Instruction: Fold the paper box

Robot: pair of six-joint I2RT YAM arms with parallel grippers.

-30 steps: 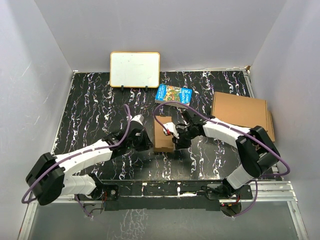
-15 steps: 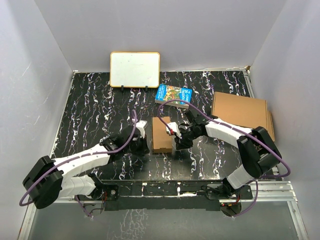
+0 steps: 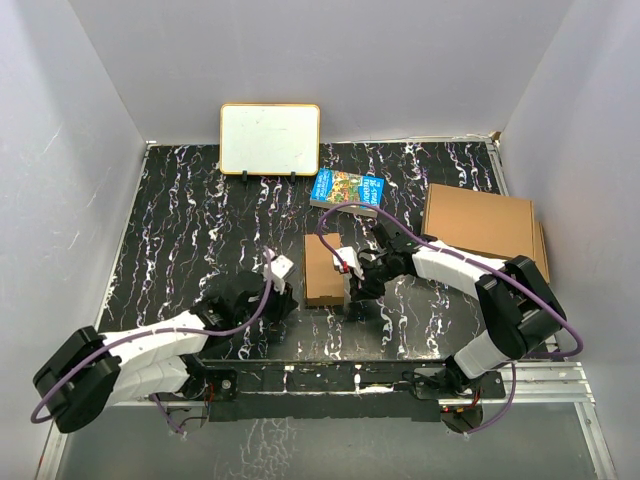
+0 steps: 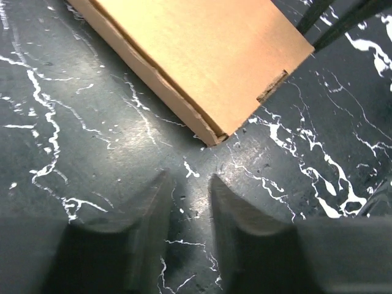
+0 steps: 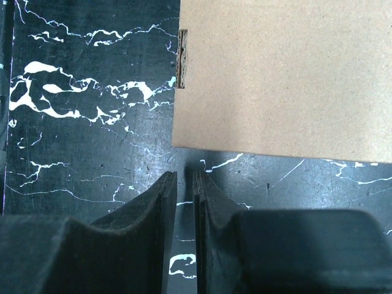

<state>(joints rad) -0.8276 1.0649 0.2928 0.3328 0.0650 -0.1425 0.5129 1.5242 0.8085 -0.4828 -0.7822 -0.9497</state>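
From the top external view, the paper box [image 3: 323,270] lies flat and closed on the dark marbled table [image 3: 180,220], between the two grippers. The left gripper [image 3: 288,297] sits low just beside the box's near left corner. The right gripper [image 3: 351,291] is at the box's near right corner, and from this height we cannot tell whether it touches the cardboard. Beyond the box's far edge lies a blue book [image 3: 347,189], and farther beyond and to the left stands a whiteboard [image 3: 270,139]. Well to the right of the box lie the larger cardboard boxes [image 3: 480,222].

In the left wrist view, the paper box [image 4: 196,55] fills the upper part, with one corner pointing toward the left gripper [image 4: 188,184]. Its fingers [image 4: 156,208] stand parted with only bare table [image 4: 92,141] between them, released and clear of that corner. A small slot [image 4: 272,86] is cut into the box's edge near the corner.

In the right wrist view, the edge of the paper box [image 5: 288,73] lies just ahead of the right gripper [image 5: 185,180]. Its jaws are barely parted, leaving a thin slit that grasps nothing and stopping short of the cardboard. A notch [image 5: 182,58] marks the box's side edge.
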